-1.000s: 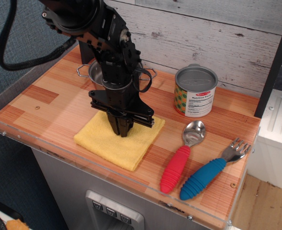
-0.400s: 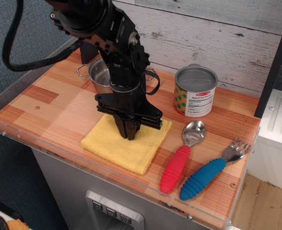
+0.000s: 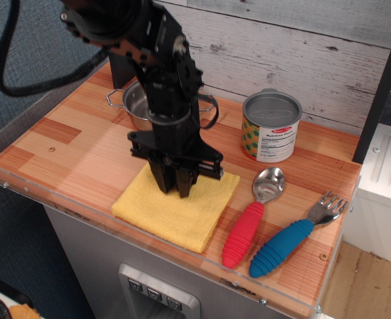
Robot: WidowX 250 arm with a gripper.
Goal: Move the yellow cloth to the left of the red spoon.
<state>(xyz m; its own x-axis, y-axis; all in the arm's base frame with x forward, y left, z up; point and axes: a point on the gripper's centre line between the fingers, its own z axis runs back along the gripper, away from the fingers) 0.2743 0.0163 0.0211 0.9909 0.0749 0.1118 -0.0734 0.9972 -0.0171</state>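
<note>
I am judging the move nearly done: the yellow cloth [image 3: 177, 207] is lying flat at lower centre, just left of the red spoon [image 3: 252, 216]. I am seeing the gripper [image 3: 173, 188] nearly closed, tips on the cloth; whether it is pinching I cannot tell. Release and retreat are remaining. Counting: one pot [image 3: 137, 104], one cloth, one can [image 3: 270, 126], one spoon, one blue fork [image 3: 295, 236]

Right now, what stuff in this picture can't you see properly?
1. Steel pot: mostly hidden behind the black arm.
2. Gripper fingertips: too dark to tell open or shut on the yellow cloth.
3. Can label: print too small.
4. Arm's top: cut off by the edge.
</note>
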